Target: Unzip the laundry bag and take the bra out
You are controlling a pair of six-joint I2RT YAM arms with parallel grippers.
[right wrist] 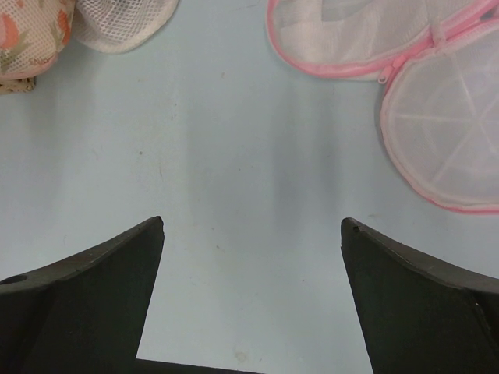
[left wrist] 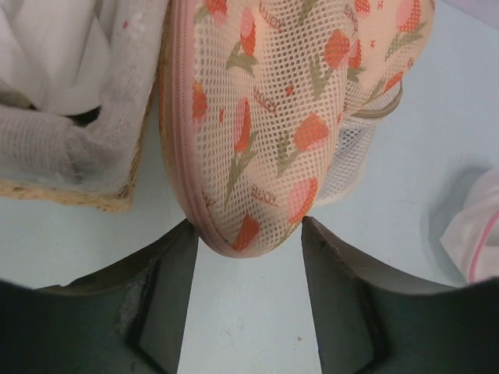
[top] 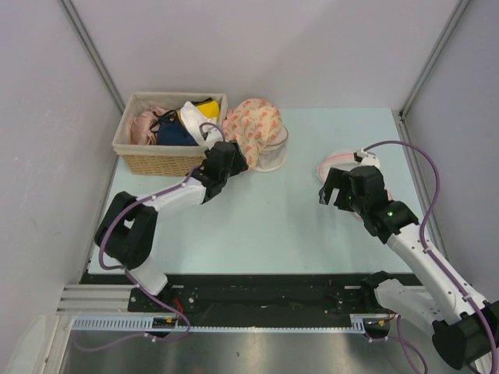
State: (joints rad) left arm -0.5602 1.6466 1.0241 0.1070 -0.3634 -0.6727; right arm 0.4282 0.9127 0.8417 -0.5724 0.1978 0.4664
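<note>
Left gripper (left wrist: 249, 226), jaws apart, straddles the near tip of the bag (left wrist: 273, 117), which is propped on the bench (top: 273, 226) between a wicker basket (top: 156, 162) and a mesh cylinder (top: 274, 154). The bag's long axis runs straight away from the gripper toward the far edge, with its pink zipper edge (left wrist: 181, 117) curving down the basket side to the tip. No zipper pull shows on the bag in any view. Whether a finger already touches the fabric cannot be told.

Right gripper (top: 335, 191), also spread wide and holding nothing, hangs over bare bench well apart from the bag, near a round pouch (right wrist: 437, 132) with a pink rim.

The bra is not visible and is presumably zipped inside. The left arm is much the nearer, so the opening grasp looks to be its job, and the pull must be found first.
</note>
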